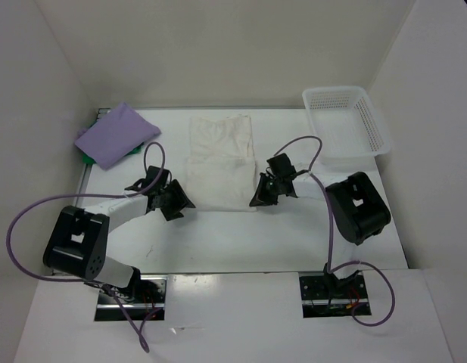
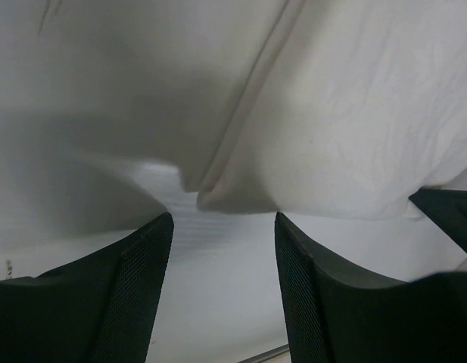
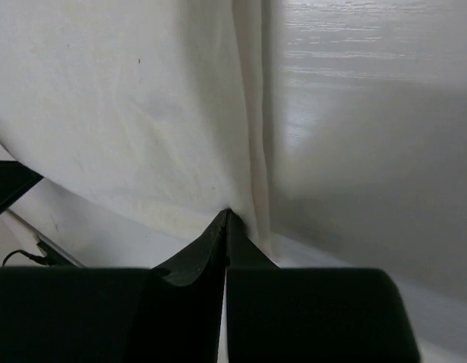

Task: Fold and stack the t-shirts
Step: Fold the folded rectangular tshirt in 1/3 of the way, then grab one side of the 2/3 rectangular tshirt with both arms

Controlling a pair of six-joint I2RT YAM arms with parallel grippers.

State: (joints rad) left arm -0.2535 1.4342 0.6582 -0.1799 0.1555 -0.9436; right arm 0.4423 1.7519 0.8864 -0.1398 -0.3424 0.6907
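A white t-shirt lies partly folded in the middle of the table, its near half doubled over. Its corner sits just beyond my left gripper, which stands open with only bare table between its fingers, at the shirt's near left corner. At the near right corner, my right gripper is shut, its tips pinching the hem of the white t-shirt. At the far left a light purple t-shirt lies folded on top of a bright green t-shirt, of which only an edge shows.
A white plastic mesh basket stands at the far right corner. White walls close in the table on the left, back and right. Purple cables loop from both arms over the near table.
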